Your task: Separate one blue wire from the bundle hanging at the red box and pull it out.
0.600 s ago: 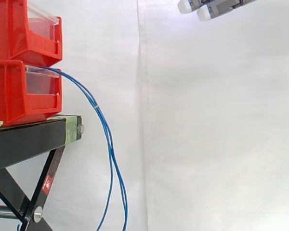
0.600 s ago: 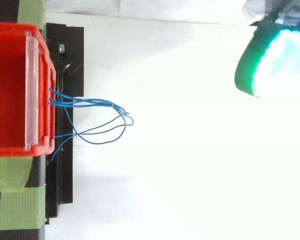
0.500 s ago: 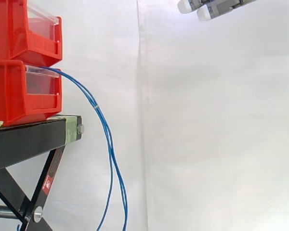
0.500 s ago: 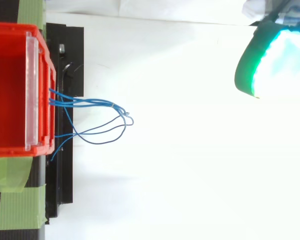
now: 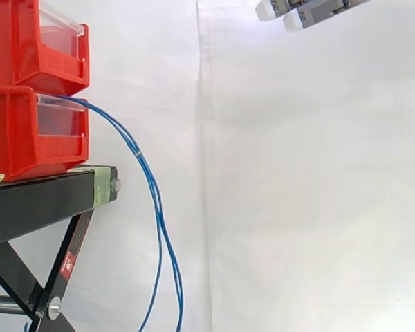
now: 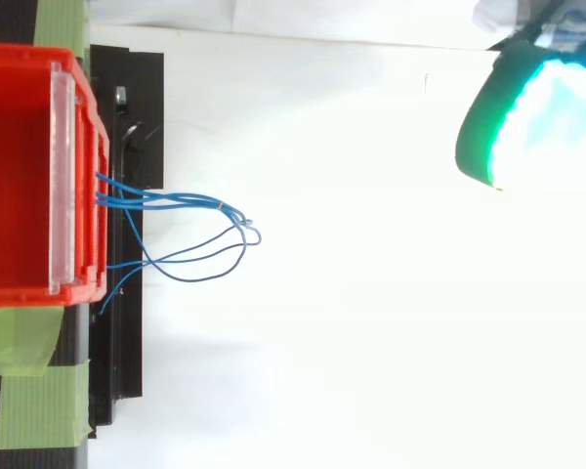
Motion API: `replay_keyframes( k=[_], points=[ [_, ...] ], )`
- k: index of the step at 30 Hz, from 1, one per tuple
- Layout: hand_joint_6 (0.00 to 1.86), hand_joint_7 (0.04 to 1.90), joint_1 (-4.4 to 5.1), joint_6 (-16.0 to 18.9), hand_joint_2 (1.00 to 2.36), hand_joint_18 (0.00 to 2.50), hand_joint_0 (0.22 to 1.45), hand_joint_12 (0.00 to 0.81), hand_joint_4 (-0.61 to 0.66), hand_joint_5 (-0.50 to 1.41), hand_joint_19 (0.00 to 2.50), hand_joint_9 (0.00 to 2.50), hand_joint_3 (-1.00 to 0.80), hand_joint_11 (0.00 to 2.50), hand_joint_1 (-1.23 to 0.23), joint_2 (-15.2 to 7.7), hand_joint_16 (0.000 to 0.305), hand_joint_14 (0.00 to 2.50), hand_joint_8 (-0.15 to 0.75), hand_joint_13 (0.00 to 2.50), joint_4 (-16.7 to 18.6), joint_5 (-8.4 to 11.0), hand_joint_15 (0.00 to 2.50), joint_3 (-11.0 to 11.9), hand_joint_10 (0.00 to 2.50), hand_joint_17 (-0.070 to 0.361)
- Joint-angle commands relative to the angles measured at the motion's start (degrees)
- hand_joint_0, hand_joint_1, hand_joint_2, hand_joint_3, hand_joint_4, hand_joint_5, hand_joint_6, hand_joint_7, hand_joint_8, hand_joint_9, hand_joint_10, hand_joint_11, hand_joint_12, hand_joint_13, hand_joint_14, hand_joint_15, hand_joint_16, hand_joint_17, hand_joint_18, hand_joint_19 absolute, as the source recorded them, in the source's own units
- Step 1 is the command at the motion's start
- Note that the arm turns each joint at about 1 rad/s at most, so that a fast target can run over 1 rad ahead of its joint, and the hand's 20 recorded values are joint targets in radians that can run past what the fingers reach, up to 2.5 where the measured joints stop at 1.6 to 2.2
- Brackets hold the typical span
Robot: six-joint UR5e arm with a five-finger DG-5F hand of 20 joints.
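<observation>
Barely a shift: hand [image 5: 306, 14] holds still, far right, fingers straight and empty. Blue wires [image 5: 152, 187] droop off the red box [image 5: 28, 131], thin, limp; pinch one where strands splay.

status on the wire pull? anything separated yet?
Done: nothing yet. The blue wires all hang together from the lower red box, with none drawn apart. In hand: the hand hovers high up, well off to the side of the wires, fingers straight and holding nothing. Left: reach the bundle, single out one wire, and pull it out.
</observation>
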Motion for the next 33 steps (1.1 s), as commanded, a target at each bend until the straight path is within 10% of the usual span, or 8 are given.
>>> replay_keyframes(
  k=[1, 9, 20, 33],
  points=[
    [0.5, 0.79, 0.04, -1.62, 1.0, 0.0, 0.47, 0.321, 0.2, -0.26, 0.0, 0.0, -0.5, 0.0, -0.37, 0.09, 0.065, 0.0, 0.226, 0.0, 0.21, 1.32, 0.13, 0.06, 0.0, 0.147],
    [0.5, 0.82, -0.14, -3.29, 1.0, 0.0, 0.44, 0.338, 0.23, -0.25, 0.0, 0.0, -0.5, 0.0, -0.35, 0.26, 0.07, 0.0, 0.238, 0.0, -0.31, 2.99, 0.15, 0.06, 0.0, 0.158],
    [0.5, 0.83, 1.18, -22.1, 1.0, 0.0, 0.43, 0.342, 0.24, -0.25, 0.0, 0.0, -0.5, 0.0, -0.37, -0.97, 0.072, 0.0, 0.242, 0.0, 1.01, 14.41, 0.15, -0.03, 0.0, 0.163],
    [0.5, 0.86, 4.43, -40.82, 1.0, 0.0, 0.48, 0.319, 0.24, -0.24, 0.0, 0.0, -0.5, 0.0, -0.44, -1.49, 0.066, 0.0, 0.229, 0.0, 3.55, 14.68, 0.12, -0.2, 0.0, 0.148]
  ],
)
